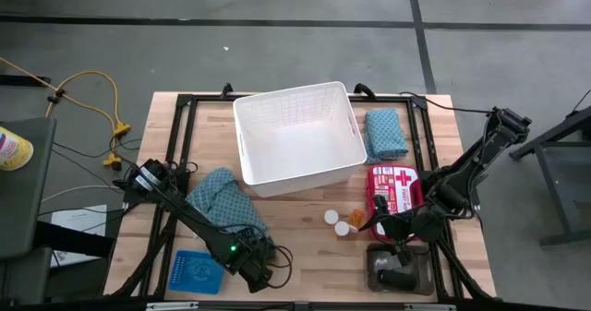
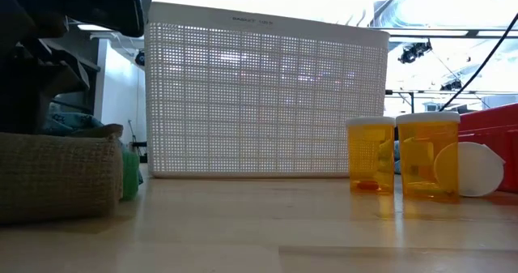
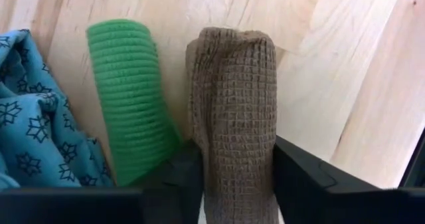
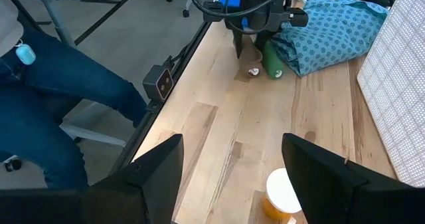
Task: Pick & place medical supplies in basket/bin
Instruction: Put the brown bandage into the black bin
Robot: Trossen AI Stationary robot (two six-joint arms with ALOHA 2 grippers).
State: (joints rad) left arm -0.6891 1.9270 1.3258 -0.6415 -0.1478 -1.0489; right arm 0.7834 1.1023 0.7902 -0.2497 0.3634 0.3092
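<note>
My left gripper (image 3: pixel 232 159) is at the near left of the table, shut on a brown knitted roll (image 3: pixel 232 84). A green roll (image 3: pixel 133 98) lies right beside it, next to a teal patterned cloth (image 1: pixel 226 197). My right gripper (image 4: pixel 232 144) is open and hovers beside the orange pill bottles, one white cap (image 4: pixel 282 191) showing between its fingers. Two bottles (image 2: pixel 371 155) (image 2: pixel 427 155) stand upright on the table and a white round cap (image 2: pixel 473 169) sits beside them. The white lattice basket (image 1: pixel 295 136) stands at the far middle, with a second teal cloth (image 1: pixel 385 132) to its right. My left gripper pinches the brown roll between its two fingers (image 3: pixel 176 177), around the roll's middle. The fingers come from above and lie along the roll, one on each long side. The roll lies on the table (image 2: pixel 57 180), the green roll touching its side.
A red first-aid kit (image 1: pixel 395 189) lies right of the bottles. A grey tray (image 1: pixel 399 272) holding something dark sits at the near right, a blue mesh tray (image 1: pixel 197 272) at the near left. A seated person in jeans (image 4: pixel 60 98) is beyond the table's near edge.
</note>
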